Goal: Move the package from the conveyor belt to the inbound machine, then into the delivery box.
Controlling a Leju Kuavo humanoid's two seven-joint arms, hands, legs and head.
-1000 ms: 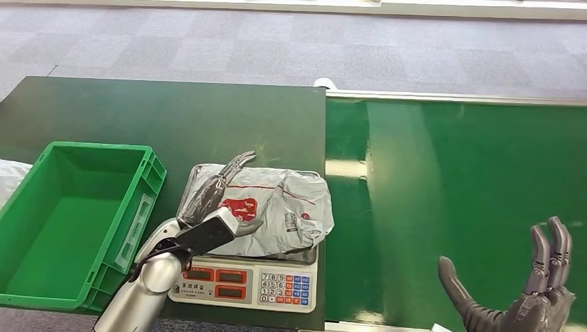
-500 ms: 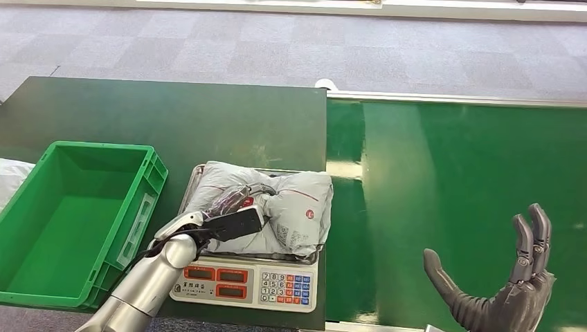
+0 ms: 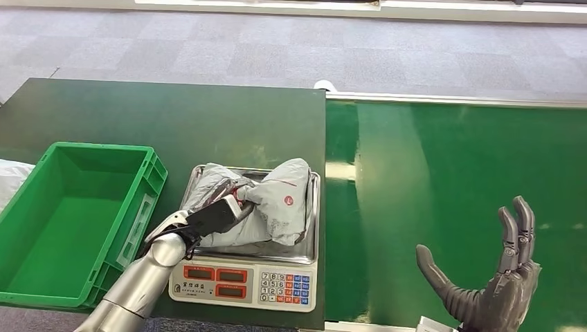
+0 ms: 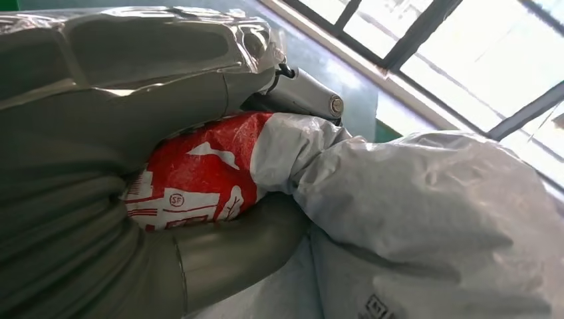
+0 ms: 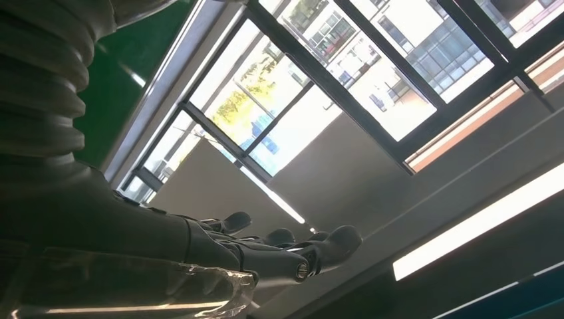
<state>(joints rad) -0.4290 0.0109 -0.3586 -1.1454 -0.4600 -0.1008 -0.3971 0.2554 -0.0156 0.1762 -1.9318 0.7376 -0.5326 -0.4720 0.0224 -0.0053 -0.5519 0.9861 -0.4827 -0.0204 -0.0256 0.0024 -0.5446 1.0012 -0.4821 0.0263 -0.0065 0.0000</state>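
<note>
A crumpled grey plastic package (image 3: 277, 200) with red print lies on the steel pan of the weighing scale (image 3: 246, 280), the inbound machine, at the table's front. My left hand (image 3: 211, 214) grips the package's left side; in the left wrist view my thumb and fingers (image 4: 120, 80) close round the red-printed part of the package (image 4: 193, 173). The green delivery box (image 3: 69, 221) stands left of the scale. My right hand (image 3: 498, 290) hovers over the green conveyor belt (image 3: 450, 194) at the lower right, fingers spread, holding nothing. The right wrist view shows that right hand (image 5: 253, 252) against windows.
The dark green table (image 3: 159, 117) carries the scale and the box. A white bag (image 3: 10, 176) shows at the far left edge behind the box. Grey carpet floor lies beyond the table and belt.
My left hand closed on the package and bunched it leftward on the scale pan, so it now covers less of the pan. My right hand drifted slightly left.
</note>
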